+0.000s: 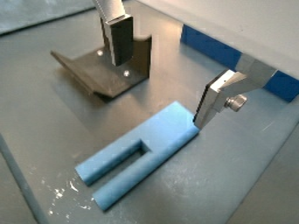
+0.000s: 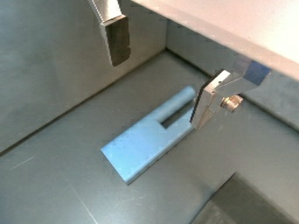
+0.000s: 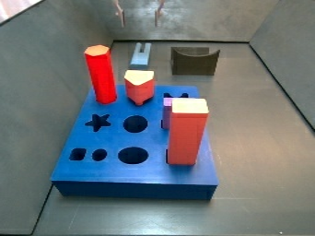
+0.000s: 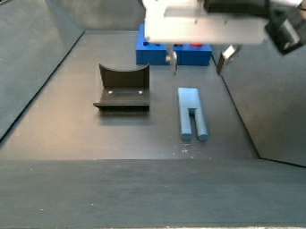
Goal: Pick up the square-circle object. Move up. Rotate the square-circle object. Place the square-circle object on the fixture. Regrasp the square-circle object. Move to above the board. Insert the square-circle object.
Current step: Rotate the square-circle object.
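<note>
The square-circle object (image 4: 191,113) is a slim long blue-grey piece lying flat on the grey floor beside the fixture (image 4: 122,90). In both wrist views it looks light blue with a slot along one half (image 1: 135,156) (image 2: 155,136). My gripper (image 4: 199,61) hangs open and empty above the object's end nearest the board (image 4: 150,52). One finger (image 1: 117,39) is on the fixture's side of the object's end, and the other finger (image 1: 214,101) is on the opposite side. In a side view the gripper (image 3: 142,13) shows at the far end, above the object (image 3: 142,53).
The blue board (image 3: 135,155) holds a red hexagonal column (image 3: 101,74), a red peg with a pale top (image 3: 140,88), a big red block with a pale top (image 3: 187,129) and a small purple piece (image 3: 168,111). Grey walls enclose the floor on all sides.
</note>
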Controlling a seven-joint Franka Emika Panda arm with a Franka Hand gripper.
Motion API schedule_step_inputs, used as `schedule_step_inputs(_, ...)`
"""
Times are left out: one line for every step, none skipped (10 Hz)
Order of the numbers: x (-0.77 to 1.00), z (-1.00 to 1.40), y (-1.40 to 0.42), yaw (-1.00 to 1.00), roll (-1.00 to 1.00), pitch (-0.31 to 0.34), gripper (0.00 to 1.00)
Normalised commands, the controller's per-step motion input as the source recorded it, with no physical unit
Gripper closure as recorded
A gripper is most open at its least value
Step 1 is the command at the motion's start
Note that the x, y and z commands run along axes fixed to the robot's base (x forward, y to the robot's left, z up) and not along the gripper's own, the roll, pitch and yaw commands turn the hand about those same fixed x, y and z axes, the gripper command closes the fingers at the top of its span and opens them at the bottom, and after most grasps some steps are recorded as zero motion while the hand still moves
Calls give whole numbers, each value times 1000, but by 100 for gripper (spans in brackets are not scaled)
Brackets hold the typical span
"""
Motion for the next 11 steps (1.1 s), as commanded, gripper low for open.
schedule_step_inputs(-3,-212,-9,1000,1,1,0)
schedule_step_inputs(27,-262,-3,1000,1,1,0)
schedule_step_inputs(35,-170,-5,1000,1,1,0)
schedule_step_inputs(30,-115,-8,1000,0,1,0)
schedule_step_inputs(18,-61,-8,1000,0,2,0)
schedule_step_inputs(18,-56,-7,1000,0,2,0)
schedule_step_inputs(18,-49,-8,1000,-1,2,0)
schedule_step_inputs(17,-45,-8,1000,-1,2,0)
schedule_step_inputs(16,-41,-8,1000,-1,3,0)
schedule_step_inputs(16,-39,-8,1000,-1,3,0)
schedule_step_inputs(16,-38,-8,1000,-1,3,0)
